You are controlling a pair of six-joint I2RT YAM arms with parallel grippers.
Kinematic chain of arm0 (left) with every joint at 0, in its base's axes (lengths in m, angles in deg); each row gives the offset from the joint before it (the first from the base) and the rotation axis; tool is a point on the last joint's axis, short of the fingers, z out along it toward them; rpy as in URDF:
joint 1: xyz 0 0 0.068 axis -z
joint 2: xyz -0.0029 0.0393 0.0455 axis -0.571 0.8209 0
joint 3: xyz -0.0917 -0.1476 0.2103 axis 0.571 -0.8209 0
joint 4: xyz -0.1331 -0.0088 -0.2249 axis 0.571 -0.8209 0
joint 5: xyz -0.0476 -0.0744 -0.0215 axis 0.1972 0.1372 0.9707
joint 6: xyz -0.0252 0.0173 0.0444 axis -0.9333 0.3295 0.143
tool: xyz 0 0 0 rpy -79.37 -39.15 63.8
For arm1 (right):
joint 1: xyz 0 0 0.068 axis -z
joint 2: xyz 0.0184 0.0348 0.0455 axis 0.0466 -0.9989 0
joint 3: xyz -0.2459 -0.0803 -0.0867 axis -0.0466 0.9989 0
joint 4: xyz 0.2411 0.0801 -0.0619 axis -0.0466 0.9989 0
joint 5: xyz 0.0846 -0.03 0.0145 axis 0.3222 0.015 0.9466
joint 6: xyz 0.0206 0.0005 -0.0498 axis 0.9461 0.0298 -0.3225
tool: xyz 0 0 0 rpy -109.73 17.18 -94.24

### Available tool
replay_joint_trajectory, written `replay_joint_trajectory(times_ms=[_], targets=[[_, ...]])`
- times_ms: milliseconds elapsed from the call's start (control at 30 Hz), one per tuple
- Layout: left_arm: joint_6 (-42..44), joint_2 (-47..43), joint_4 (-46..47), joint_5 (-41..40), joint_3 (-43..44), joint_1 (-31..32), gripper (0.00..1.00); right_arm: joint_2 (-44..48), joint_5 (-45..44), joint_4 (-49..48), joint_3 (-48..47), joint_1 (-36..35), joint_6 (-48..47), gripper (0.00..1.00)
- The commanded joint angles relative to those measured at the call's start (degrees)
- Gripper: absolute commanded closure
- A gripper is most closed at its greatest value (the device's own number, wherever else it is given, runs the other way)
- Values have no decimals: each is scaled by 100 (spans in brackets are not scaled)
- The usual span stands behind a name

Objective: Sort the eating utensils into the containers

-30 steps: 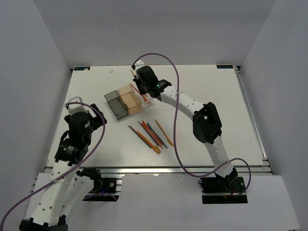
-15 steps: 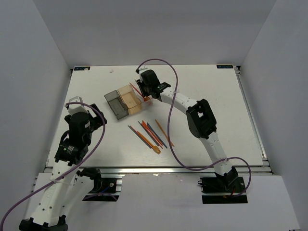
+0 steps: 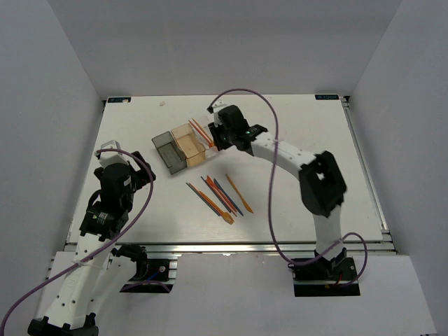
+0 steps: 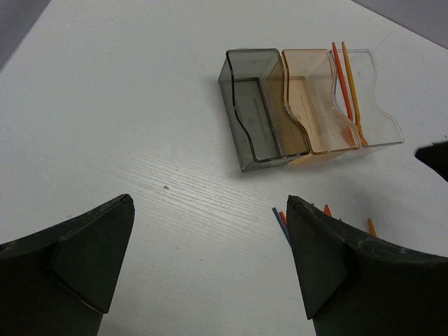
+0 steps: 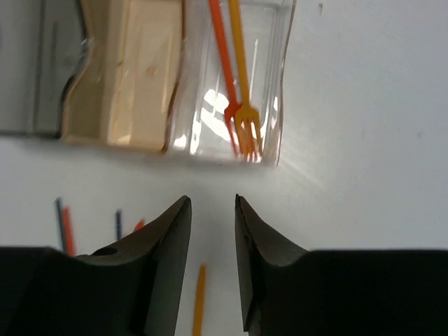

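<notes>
The containers sit in a row: smoky grey (image 3: 168, 151), amber (image 3: 188, 144) and clear (image 3: 204, 137). The clear bin (image 5: 276, 84) holds a red utensil (image 5: 222, 66) and an orange fork-ended one (image 5: 239, 70), also seen in the left wrist view (image 4: 349, 80). Several loose utensils (image 3: 218, 196) lie on the table in front of the bins, one orange (image 3: 239, 193) apart at the right. My right gripper (image 5: 211, 201) is open by a narrow gap and empty, just beside the clear bin's near side (image 3: 219, 141). My left gripper (image 4: 210, 217) is wide open and empty, at the left (image 3: 113, 155).
The white table (image 3: 308, 154) ends in metal rails at the front and right. Grey walls enclose it on three sides. The right arm's purple cable (image 3: 269, 175) loops over the table right of the loose utensils.
My right gripper carried an orange utensil over the clear bin, let it go there, and drew back to the right. The left arm has not moved.
</notes>
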Motion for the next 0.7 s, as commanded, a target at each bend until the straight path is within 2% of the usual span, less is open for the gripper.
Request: replay_joint_trajectory(times_ms=[0,67,167,333,667], targets=[[10,-32,60,-49,-20,31,2,1304,416,-91,1065,-397,99,64],[10,-24,60,-40,-20,31,2,1797,-21,49,1881,-635,248,70],[18,-6,60,-23,-20,31,2,2071,-243,366,2569,-1110,687,70],[18,38,60,-40,-11,31,2,1940,-516,805,2888,-1805,1031,76],[27,82,60,-14,-11,31,2,1842,-438,920,3169,-2051,1066,78]])
